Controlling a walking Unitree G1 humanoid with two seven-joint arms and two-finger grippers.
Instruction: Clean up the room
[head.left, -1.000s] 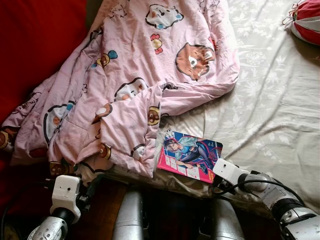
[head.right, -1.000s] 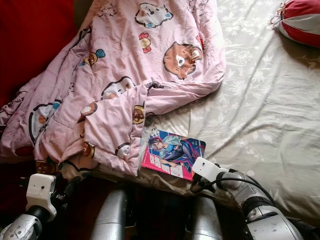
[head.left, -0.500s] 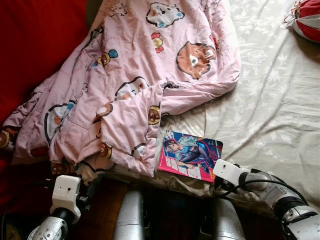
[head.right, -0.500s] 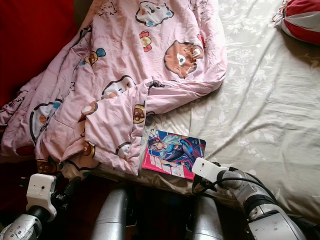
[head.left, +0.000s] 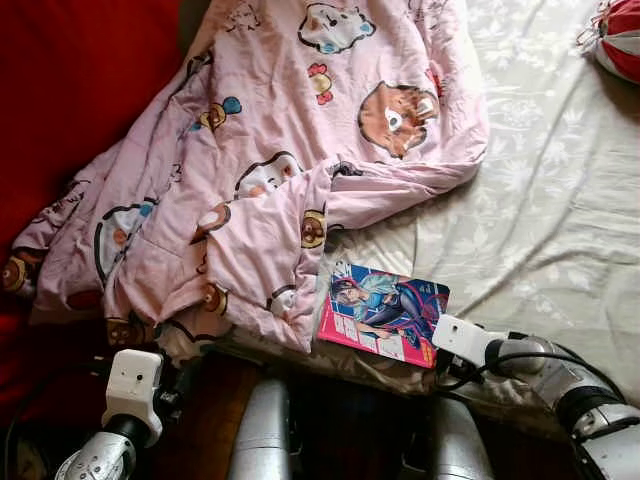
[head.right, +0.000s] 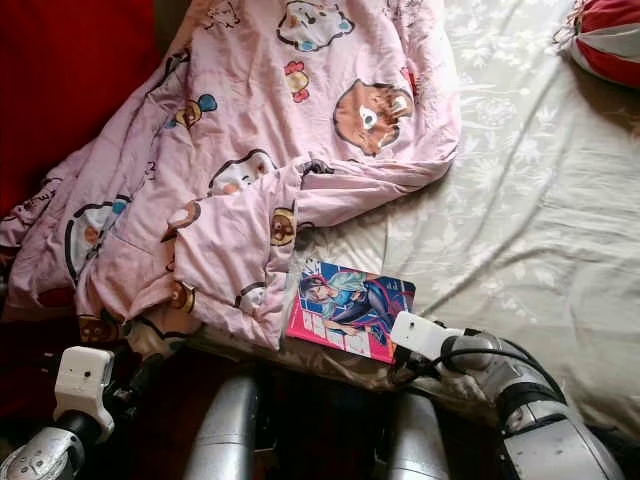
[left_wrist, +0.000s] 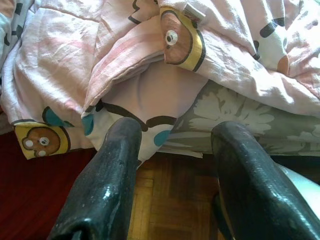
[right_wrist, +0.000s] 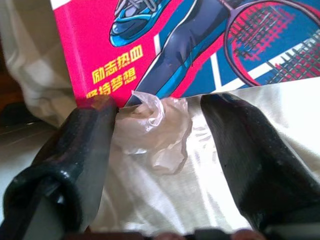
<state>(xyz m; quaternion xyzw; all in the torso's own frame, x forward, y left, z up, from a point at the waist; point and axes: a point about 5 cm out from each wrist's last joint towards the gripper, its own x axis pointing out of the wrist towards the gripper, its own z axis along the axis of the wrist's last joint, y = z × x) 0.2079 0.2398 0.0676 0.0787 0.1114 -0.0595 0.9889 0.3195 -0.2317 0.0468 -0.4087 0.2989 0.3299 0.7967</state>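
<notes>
The right gripper (right_wrist: 160, 150) sits at the near edge of the bed (head.left: 540, 200), its fingers (right_wrist: 250, 155) spread wide and clasping nothing. Straight ahead of it, touching the fingertips' line, lies a book (head.left: 384, 313) with a pink and blue cover showing a drawn figure and a racket. Between the two fingers, just short of the book's edge, a crumpled scrap of clear wrapper (right_wrist: 155, 130) rests on the pale floral sheet (head.right: 520, 230); one fingertip touches it, the other stands apart from it. In the head views the right arm reaches in from the robot's right, its white wrist block just beside the book's near corner.

The left gripper (left_wrist: 172, 170) hangs higher, off the bed's near edge and over the wooden floor (left_wrist: 165, 200). Its fingers (left_wrist: 105, 180) are also parted and hold nothing. Ahead of it and above droops the hem of a pink blanket (head.left: 280, 170) printed with cartoon bears, which spills over the bed's edge; one fingertip lies close under a hanging fold, though I cannot tell whether it touches.

The blanket lies rumpled across the bed beyond both grippers, one folded corner ending just beside the book on the side toward the left gripper. Far beyond the right gripper, at the bed's distant corner, sits a red and white striped cushion (head.left: 620, 40). Beyond the left gripper, past the blanket, is a red surface (head.left: 70, 90).
</notes>
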